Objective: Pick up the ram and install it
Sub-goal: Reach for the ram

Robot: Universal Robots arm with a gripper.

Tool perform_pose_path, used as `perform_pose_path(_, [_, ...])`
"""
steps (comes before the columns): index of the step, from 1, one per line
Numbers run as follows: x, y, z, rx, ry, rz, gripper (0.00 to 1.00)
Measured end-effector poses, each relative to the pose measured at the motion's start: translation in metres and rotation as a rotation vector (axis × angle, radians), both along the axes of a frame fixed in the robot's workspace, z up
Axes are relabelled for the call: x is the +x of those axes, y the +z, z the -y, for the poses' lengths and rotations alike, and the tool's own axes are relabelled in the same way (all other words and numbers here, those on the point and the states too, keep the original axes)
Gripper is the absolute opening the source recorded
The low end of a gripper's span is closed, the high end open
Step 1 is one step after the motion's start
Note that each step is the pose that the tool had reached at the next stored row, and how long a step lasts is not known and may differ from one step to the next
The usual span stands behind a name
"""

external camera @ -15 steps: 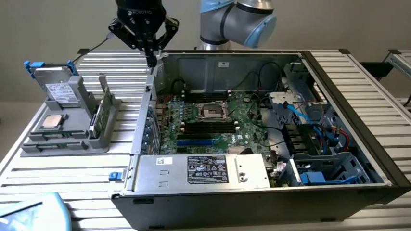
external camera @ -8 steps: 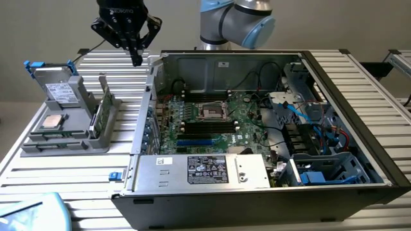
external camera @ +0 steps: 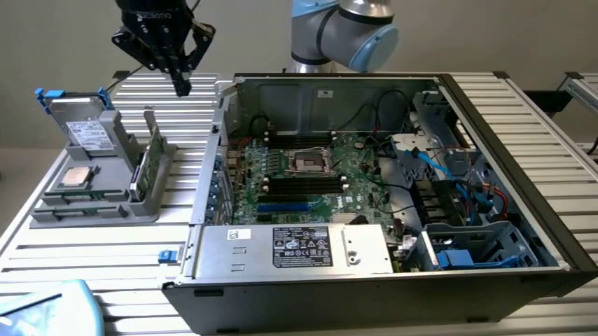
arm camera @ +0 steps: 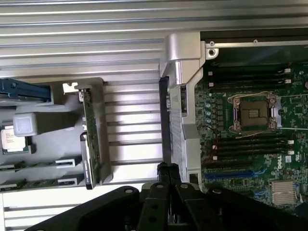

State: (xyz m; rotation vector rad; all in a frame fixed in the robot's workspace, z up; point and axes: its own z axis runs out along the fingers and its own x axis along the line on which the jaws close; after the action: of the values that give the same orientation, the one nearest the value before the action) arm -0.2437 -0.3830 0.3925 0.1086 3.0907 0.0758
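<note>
Grey fixture tray (external camera: 47,217) sits at the left of frame in the ext. view. It carries the ram (external camera: 82,199), a thin green stick on edge in a front slot at lower left, apparently w/ a second stick beside it. In the wrist view the ram (arm camera: 36,183) reads as a narrow green strip. Gripper (external camera: 182,88) hangs at upper left of frame, well above the tray and apart from the ram, jaws closed together w/ nothing held. Upright card (external camera: 153,157) w/ metal bracket stands near, on the tray's right side. Open PC case (external camera: 309,105) fills centre-right, w/ black DIMM slots (external camera: 304,183) mid-board. Assessment: pick not yet made and task barely begun. To do this reach well, jaws need to be apart before descent, lined across the stick's thin faces and centred on its length. Approach should be straight down, clear of the bracket card. Risk: an off-centre grip may tilt the stick in its slot.
</note>
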Motion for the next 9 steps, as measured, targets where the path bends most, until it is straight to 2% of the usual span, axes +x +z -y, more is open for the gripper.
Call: perform_pose_path(9, [-0.041, 0.0, 0.0001, 0.0, 0.0, 0.001, 0.1])
